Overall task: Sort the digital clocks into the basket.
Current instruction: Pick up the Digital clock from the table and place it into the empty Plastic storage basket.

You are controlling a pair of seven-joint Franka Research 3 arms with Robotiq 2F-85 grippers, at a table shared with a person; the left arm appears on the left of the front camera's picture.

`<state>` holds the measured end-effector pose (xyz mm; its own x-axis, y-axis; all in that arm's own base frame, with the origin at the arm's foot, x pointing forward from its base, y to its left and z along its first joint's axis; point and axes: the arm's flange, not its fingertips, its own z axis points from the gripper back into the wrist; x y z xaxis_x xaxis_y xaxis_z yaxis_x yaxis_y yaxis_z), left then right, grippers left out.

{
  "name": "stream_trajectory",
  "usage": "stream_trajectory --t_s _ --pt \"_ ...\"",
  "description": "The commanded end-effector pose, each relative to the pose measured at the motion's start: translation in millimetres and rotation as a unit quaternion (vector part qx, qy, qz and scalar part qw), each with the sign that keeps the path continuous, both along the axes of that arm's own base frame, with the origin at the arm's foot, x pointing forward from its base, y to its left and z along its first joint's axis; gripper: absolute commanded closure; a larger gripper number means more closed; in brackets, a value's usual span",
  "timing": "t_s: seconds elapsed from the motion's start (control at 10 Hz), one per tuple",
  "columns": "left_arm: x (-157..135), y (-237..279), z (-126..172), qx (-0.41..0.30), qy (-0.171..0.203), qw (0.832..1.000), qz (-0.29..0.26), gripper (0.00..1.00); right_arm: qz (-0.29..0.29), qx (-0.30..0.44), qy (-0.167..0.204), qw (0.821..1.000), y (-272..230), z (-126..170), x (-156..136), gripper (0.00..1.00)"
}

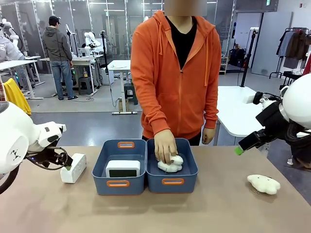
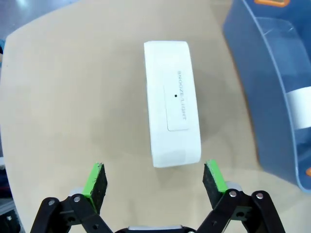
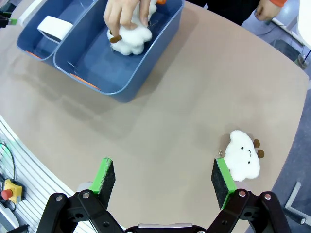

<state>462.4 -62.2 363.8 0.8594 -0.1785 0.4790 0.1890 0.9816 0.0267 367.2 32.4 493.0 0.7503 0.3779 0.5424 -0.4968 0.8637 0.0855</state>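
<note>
One digital clock (image 1: 123, 168) stands upright in the left dark blue basket (image 1: 103, 160). The other clock (image 1: 73, 168) stands on the table left of that basket; in the left wrist view this clock (image 2: 172, 102) lies just beyond my open left gripper (image 2: 155, 179), between the lines of its fingers and untouched. From the front, my left gripper (image 1: 65, 164) hangs right beside it. My right gripper (image 1: 240, 149) hovers open above the table's right side, nothing between its fingers (image 3: 163, 177).
In the right blue bin (image 1: 190, 167), a person's hand (image 1: 165, 145) rests on a cream plush toy (image 1: 171, 165). A second plush (image 1: 263, 184) lies on the table at the right, near my right gripper's pad (image 3: 221, 179).
</note>
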Motion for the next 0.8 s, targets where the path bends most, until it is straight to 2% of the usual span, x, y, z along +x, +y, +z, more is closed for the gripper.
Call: stream_trajectory --t_s 0.0,0.1,0.2,0.4,0.5,0.6,0.7 --pt "23 -20 -2 -0.01 0.023 1.0 -0.008 0.0 -0.007 -0.001 0.0 1.0 1 -1 -1 0.0" --pt "36 -26 -9 -0.023 0.02 0.999 -0.026 0.0 -0.007 -0.001 0.0 1.0 1 -1 -1 0.0" --pt "38 -30 -13 -0.028 0.038 0.998 -0.033 0.0 -0.007 -0.001 0.0 1.0 1 -1 -1 0.0" --pt "45 -35 -25 -0.009 0.047 0.999 -0.024 0.0 -0.007 -0.001 0.0 1.0 1 -1 -1 0.0" --pt "58 -39 -34 0.003 0.04 0.999 -0.011 0.0 -0.007 -0.001 0.0 1.0 1 -1 -1 0.0" --pt "62 -41 -38 0.012 0.044 0.999 -0.01 0.09 -0.007 -0.001 0.0 1.0 1 -1 -1 0.0" --pt "65 -42 -40 0.013 0.052 0.999 -0.004 0.6 -0.007 -0.001 0.0 1.0 1 -1 -1 0.0"
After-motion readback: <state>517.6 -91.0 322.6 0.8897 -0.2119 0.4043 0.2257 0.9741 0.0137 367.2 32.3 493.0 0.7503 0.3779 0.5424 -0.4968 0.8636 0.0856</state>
